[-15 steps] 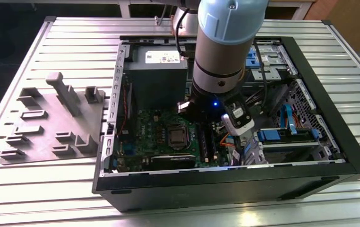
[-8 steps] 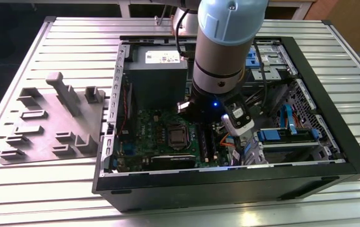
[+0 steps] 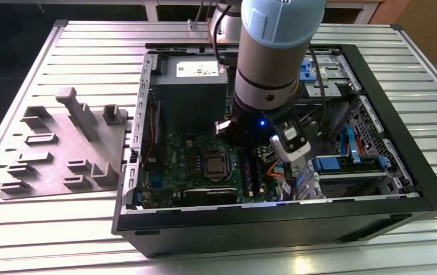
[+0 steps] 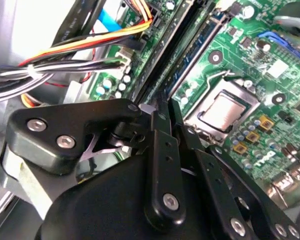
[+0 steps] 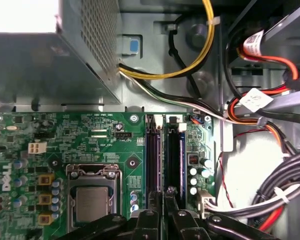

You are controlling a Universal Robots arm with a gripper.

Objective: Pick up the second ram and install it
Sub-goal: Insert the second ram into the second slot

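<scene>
The counter (image 3: 65, 229) is a ribbed metal top carrying an open black computer case (image 3: 280, 220), whose near wall faces the exterior view. To the exterior view's left of the case lies a grey holder plate (image 3: 58, 152) with raised blocks, well apart from the hand.

Just inside the near wall lies the green motherboard (image 3: 195, 172), with the processor socket (image 3: 215, 163) near its middle. To the exterior view's right of it sits a drive cage with blue clips (image 3: 344, 163).

The robot arm (image 3: 268, 74) comes down into the case between the socket and the drive cage. In the second wrist view the hand (image 4: 162, 114) sits low over the row of long memory slots (image 5: 174, 155), beside the socket. Its fingers (image 4: 157, 135) are drawn together, with no open gap showing between the tips. The second ram (image 4: 161, 60) appears as a long dark strip standing on edge along the slot row. It runs straight away from the fingertips, and the hand looks clamped on its near end. How deep the strip sits in its slot I cannot tell.

On the slots' other side a bundle of cables (image 4: 90, 45), orange, red, yellow and black, passes close by.

Farther back stands the grey power supply box (image 3: 191, 86), with a yellow cable (image 5: 190, 70) looping beside it in the first wrist view.
</scene>
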